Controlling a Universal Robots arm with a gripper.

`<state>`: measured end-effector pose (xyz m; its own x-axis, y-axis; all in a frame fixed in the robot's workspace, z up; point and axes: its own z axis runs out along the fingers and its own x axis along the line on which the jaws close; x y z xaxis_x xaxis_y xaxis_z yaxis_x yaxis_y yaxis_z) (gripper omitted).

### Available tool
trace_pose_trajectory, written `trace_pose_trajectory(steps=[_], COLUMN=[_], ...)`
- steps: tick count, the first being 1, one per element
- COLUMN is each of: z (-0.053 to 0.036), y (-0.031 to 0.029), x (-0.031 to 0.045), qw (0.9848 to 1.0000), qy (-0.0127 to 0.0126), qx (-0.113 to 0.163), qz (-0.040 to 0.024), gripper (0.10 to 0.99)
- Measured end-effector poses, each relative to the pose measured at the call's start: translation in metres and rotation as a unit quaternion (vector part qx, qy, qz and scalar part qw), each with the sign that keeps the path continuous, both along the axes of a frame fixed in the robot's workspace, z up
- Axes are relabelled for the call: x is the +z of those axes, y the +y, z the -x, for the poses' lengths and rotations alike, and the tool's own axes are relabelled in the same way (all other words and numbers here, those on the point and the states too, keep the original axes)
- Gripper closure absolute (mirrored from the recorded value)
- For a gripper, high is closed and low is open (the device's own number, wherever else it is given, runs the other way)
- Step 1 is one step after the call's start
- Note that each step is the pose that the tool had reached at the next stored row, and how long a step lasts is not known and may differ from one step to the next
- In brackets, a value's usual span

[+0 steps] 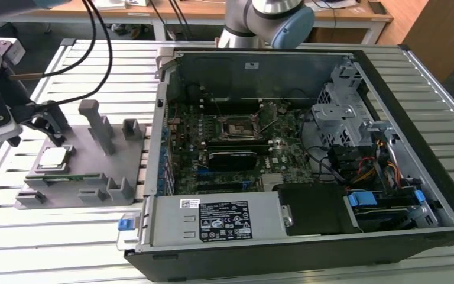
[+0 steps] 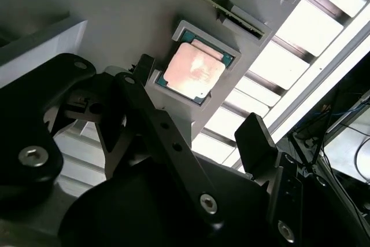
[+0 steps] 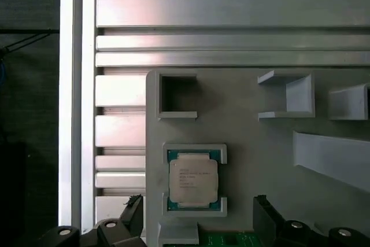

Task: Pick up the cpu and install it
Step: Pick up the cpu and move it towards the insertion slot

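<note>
Hovering open-fingered over the cpu (image 2: pixel 193 72) seated in the recess of its grey holder (image 2: pixel 115 15), your gripper (image 2: pixel 199 93) grasps nothing; descend off-centre and a finger may strike the recess rim or tilt the chip.

Silver-topped cpu (image 3: pixel 193 180) with green edge, pale grey holder (image 3: pixel 260 160), black claw (image 3: pixel 198 203), silvery tabletop (image 3: pixel 231 21) — ribbed in long stripes — black case (image 1: pixel 290 263), dark green motherboard (image 1: pixel 286 157)

cpu (image 3: pixel 193 180) top uncovered, grey posts (image 1: pixel 97 127) near
</note>
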<state>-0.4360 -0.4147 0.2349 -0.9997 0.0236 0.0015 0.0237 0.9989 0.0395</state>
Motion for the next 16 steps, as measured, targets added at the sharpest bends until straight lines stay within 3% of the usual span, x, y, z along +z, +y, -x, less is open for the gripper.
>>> trace_pose_trajectory(steps=[3,7,16], z=[-0.0001,-0.0001,-0.0001], y=[0.0001,0.0002,0.0002], x=[-0.0047,-0.0056,-0.0217], qw=[1.0,1.0,1.0], qy=[0.0,0.0,0.0], qx=[0.0,0.0,0.0], qz=[-0.0002,-0.0002,-0.0002], gripper=[0.251,0.251,0.251])
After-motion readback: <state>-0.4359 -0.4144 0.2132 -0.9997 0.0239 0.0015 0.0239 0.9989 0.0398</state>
